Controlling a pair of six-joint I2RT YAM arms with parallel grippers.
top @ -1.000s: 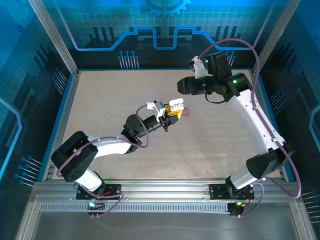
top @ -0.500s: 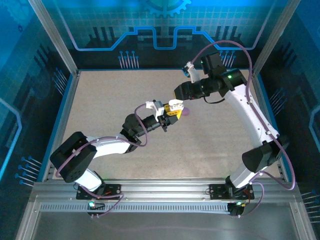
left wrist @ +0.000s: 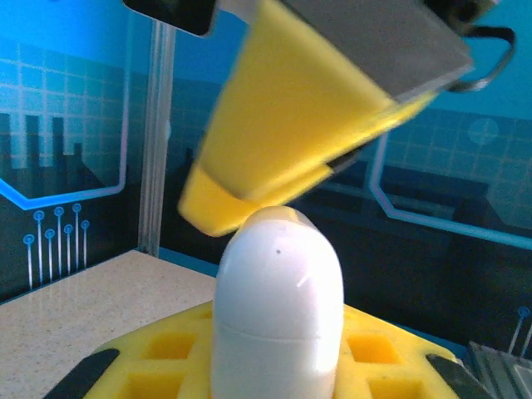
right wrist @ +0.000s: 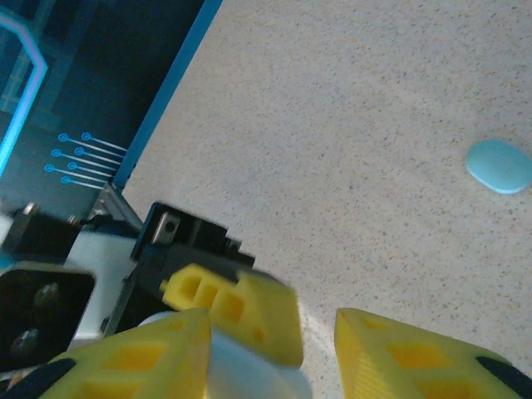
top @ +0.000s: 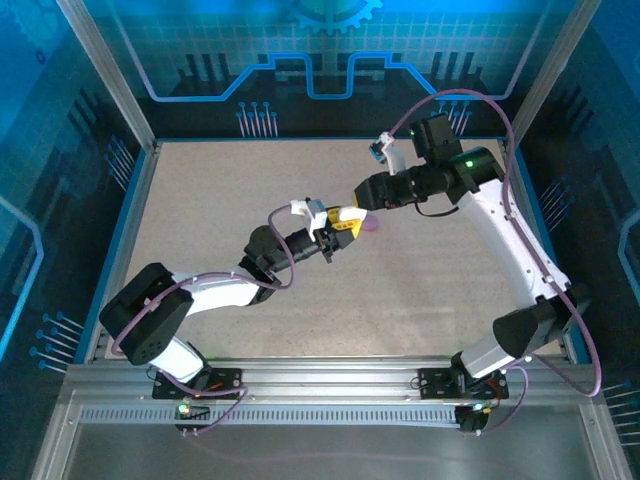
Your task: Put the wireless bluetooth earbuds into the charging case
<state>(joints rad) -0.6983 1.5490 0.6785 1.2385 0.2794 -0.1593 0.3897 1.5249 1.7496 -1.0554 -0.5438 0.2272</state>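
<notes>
Clenching my left claw [top: 338, 222] on the white charging case [left wrist: 278, 307], I hold it upright over the middle of the table [top: 220, 200]; in my left wrist view the case stands rounded end up, its lower part seated between my yellow fingers; my right claw [top: 356, 207] reaches in from the far right and meets it there, jaws parted and grasping nothing; one of its yellow fingers [left wrist: 307, 108] slants over the case and touches its top; from my right wrist, the case and one finger of my left claw sit in the gap between my right fingers, against the left-hand one, with bare table showing before the other; a small pink-purple piece [top: 371, 227] lies on the table just beside both claws, on their right; a light blue rounded piece [right wrist: 499, 166] lies on the table right beside it, beneath the claws; whether either piece is an earbud or a case I cannot tell.
</notes>
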